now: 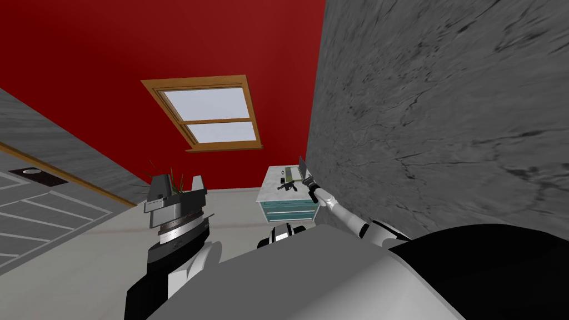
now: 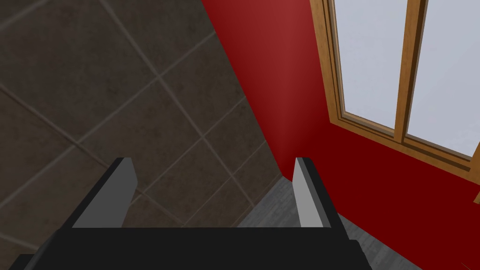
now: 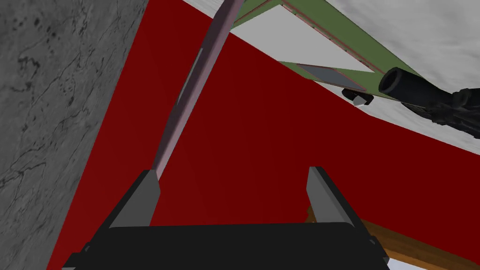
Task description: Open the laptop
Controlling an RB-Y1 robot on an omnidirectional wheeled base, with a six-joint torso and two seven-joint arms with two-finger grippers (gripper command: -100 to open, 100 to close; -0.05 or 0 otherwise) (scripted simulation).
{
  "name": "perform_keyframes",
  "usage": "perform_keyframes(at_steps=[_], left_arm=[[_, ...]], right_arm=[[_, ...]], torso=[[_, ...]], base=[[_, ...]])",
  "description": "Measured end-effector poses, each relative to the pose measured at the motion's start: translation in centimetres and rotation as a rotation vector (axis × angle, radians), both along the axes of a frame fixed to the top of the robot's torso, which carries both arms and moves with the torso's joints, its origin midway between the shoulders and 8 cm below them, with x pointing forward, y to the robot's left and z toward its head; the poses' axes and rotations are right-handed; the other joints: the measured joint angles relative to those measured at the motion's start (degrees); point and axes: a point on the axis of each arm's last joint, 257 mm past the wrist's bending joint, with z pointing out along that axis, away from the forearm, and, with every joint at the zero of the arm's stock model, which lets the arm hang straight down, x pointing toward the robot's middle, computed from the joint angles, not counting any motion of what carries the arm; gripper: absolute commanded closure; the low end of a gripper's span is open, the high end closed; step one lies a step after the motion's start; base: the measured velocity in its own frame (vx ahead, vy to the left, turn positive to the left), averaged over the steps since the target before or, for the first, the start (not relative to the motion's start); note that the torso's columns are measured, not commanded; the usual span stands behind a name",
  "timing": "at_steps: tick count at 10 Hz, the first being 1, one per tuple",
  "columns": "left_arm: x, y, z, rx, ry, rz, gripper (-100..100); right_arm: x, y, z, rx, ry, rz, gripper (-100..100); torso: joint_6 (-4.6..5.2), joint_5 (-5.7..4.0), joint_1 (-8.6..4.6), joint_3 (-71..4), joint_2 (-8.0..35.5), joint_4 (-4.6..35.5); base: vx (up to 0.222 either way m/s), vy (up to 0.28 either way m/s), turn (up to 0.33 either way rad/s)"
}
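The laptop [image 1: 300, 169] lies on a small marble-topped cabinet [image 1: 270, 189] against the grey wall, its lid raised steeply. In the right wrist view the lid [image 3: 197, 84] shows edge-on as a thin pinkish-grey blade rising from the green base [image 3: 328, 44]. My right gripper [image 3: 234, 176] is open at the lid's free edge, and one finger [image 3: 140, 201] lies against that edge. The right arm reaches out to the cabinet, with the right gripper [image 1: 308, 181] beside the laptop. My left gripper [image 1: 176, 186] is held up near the head, open and empty, as the left wrist view [image 2: 213, 161] shows.
A black gun-like object [image 3: 436, 101] lies on the cabinet top beside the laptop [image 1: 288, 186]. The cabinet has teal drawers [image 1: 289, 210]. The grey wall [image 1: 444, 111] runs close along my right. A plant [image 1: 176, 182] stands behind the left gripper.
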Motion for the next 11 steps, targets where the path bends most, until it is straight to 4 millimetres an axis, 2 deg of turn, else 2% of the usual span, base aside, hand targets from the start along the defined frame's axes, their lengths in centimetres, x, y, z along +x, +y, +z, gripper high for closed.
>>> perform_keyframes(at_steps=[2, 5, 11], left_arm=[[0.0, 0.0, 0.0, 0.0, 0.0, 0.0, 0], [0.0, 0.0, 0.0, 0.0, 0.0, 0.0, 0], [0.0, 0.0, 0.0, 0.0, 0.0, 0.0, 0]], right_arm=[[0.3, -1.5, 0.5, -0.069, -0.006, -0.021, -100], [2.4, -4.1, 2.0, -0.23, -0.029, -0.06, -100], [3.7, -7.1, 5.0, -0.404, -0.062, -0.107, -100]], torso=[[-0.01, 0.0, 0.0, 0.02, 0.02, 0.01], [0.01, 0.0, -0.01, 0.0, 0.0, 0.0], [-0.01, 0.0, 0.0, 0.0, 0.01, 0.0]], base=[[0.001, 0.001, 0.072], [0.003, 0.001, 0.059], [0.001, 0.001, 0.046]])
